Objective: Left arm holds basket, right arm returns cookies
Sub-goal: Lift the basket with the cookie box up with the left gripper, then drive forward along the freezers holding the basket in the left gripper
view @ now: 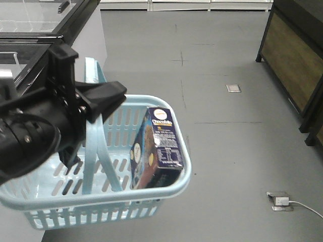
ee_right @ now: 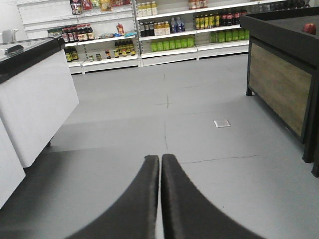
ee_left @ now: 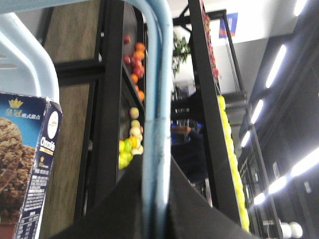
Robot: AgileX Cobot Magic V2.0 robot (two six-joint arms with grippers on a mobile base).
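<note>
My left arm (view: 30,136) fills the left of the front view. Its gripper (view: 108,101) is shut on a flat handle (view: 93,151) of the light blue basket (view: 186,166), which hangs above the grey floor. The navy cookies box (view: 159,146) stands tilted inside the basket against its right wall. In the left wrist view the black fingers (ee_left: 124,209) of the left gripper (ee_left: 155,164) squeeze the blue handle (ee_left: 158,99), and the cookies box (ee_left: 30,159) shows at the lower left. The right gripper (ee_right: 160,158) is shut with nothing in it, pointing out over bare floor.
A black-framed glass cabinet (view: 45,30) stands at the upper left and a dark wooden display stand (view: 292,55) at the right. A floor socket with a white plug (view: 280,200) lies at the lower right. Bottle shelves (ee_right: 169,30) line the far wall beyond a white counter (ee_right: 35,94).
</note>
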